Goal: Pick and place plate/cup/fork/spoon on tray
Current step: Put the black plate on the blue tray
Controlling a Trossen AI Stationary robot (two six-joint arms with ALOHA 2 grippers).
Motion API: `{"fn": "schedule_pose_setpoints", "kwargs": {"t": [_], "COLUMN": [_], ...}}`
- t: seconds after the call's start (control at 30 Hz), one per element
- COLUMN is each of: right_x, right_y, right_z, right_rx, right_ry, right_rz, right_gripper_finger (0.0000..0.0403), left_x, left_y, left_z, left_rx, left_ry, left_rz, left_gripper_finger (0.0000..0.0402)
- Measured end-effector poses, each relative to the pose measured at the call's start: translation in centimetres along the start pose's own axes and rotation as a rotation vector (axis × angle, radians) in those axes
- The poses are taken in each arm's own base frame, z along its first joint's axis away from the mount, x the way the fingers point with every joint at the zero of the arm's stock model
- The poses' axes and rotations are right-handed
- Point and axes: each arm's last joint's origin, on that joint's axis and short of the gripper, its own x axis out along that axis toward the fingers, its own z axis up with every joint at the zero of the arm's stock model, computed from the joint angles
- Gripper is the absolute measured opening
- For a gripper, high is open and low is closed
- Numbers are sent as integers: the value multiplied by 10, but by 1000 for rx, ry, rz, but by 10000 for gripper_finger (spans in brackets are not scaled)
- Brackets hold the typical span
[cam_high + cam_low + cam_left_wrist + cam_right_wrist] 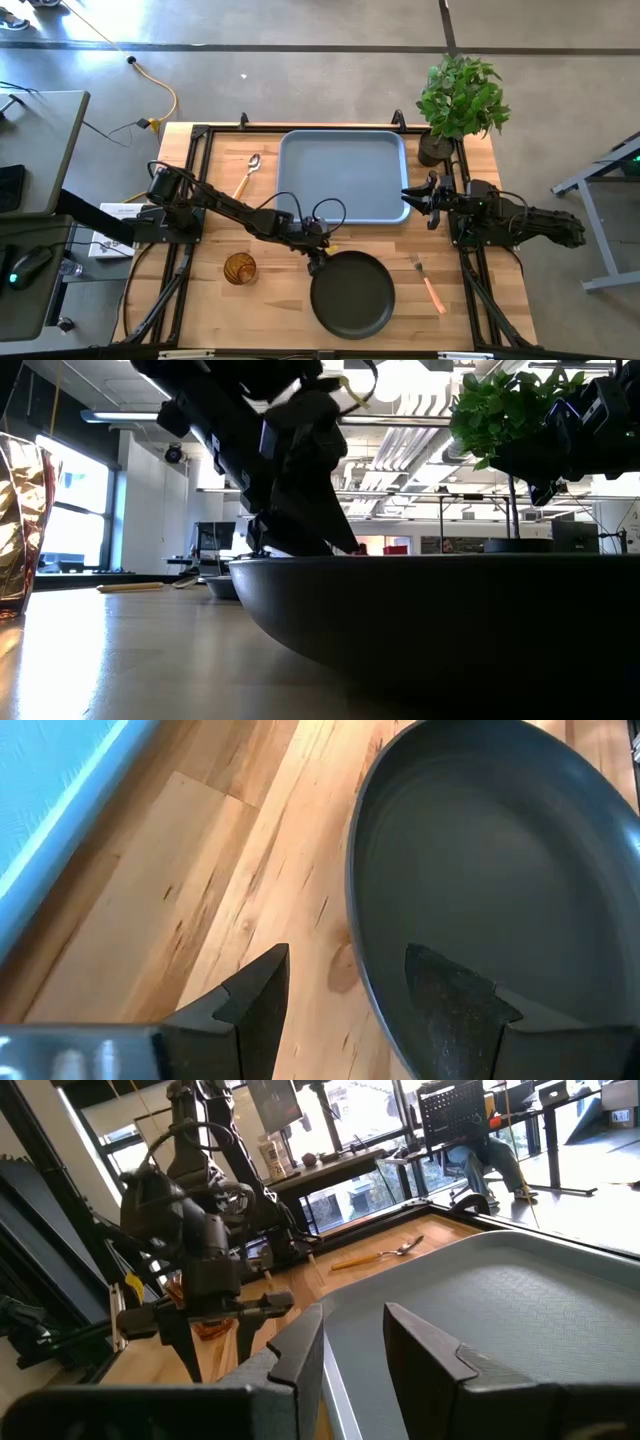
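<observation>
The dark plate point(352, 293) lies flat on the table near its front edge and fills the lower right of the low view point(430, 610). My left gripper point(318, 263) is open at the plate's far-left rim point(365, 960). One finger point(255, 1010) stands outside over the wood and the other point(450, 1010) inside the plate. The light blue tray point(340, 175) lies at the far middle. My right gripper point(408, 197) is open at the tray's right rim point(335, 1380). The amber cup point(239, 268) stands left of the plate. The spoon point(249, 173) lies left of the tray. The orange-handled fork point(428, 283) lies right of the plate.
A potted plant point(458, 100) stands at the table's far right corner, beside the tray. Bare wood point(270, 320) shows between the cup and the plate and along the front edge. Black frame rails point(190, 200) run along the table's left and right sides.
</observation>
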Motion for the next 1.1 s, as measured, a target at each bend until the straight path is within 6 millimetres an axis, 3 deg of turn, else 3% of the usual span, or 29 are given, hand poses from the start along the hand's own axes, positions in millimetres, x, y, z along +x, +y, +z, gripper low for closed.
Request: {"fn": "schedule_pose_setpoints", "kwargs": {"t": [0.27, 0.6, 0.87, 1.1], "right_x": [0, 0, 0, 0], "right_y": [0, 0, 0, 0], "right_z": [0, 0, 0, 0], "right_rx": [0, 0, 0, 0], "right_ry": [0, 0, 0, 0], "right_rz": [0, 0, 0, 0], "right_gripper_finger": [99, 99, 99, 99], "left_x": [17, 18, 30, 30], "left_y": [4, 5, 10, 10], "left_z": [-11, -11, -15, -14], "left_rx": [-75, -90, -140, -150], "left_ry": [60, 62, 68, 52], "left_rz": [-29, -23, -21, -19], "left_gripper_finger": [191, 186, 118, 38]}}
